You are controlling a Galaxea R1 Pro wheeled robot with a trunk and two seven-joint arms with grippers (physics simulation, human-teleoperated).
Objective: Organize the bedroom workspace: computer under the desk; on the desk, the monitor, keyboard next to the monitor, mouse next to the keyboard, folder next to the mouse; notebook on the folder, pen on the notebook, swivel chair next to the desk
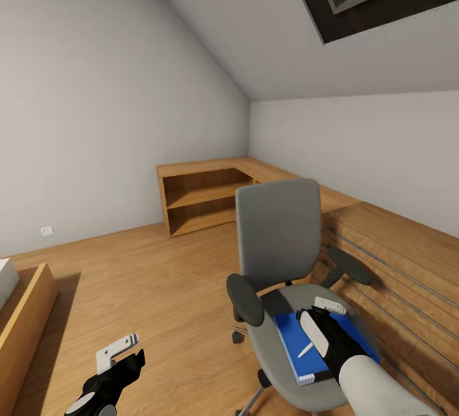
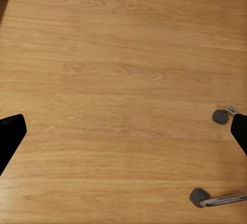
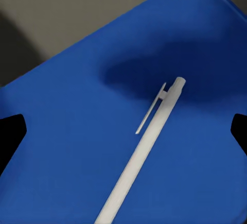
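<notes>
The grey swivel chair (image 1: pixel 278 231) stands on the wooden floor, its seat towards me. On the seat lies the blue folder (image 1: pixel 294 346), and the white pen (image 1: pixel 306 349) rests on top of it. My right gripper (image 1: pixel 320 319) hovers just above the folder, open, with the pen (image 3: pixel 141 154) lying between its fingers and the folder (image 3: pixel 62 131) below. Low on the left, my left gripper (image 1: pixel 124 357) hangs open over bare floor, holding nothing. Two of the chair's casters (image 2: pixel 220 116) appear beside it in the left wrist view.
A low wooden shelf unit (image 1: pixel 204 196) fills the far corner. A slatted wooden unit (image 1: pixel 395 263) runs along the right wall behind the chair. A wooden frame (image 1: pixel 25 320) stands at the left edge. Open floor (image 1: pixel 159 276) lies between them.
</notes>
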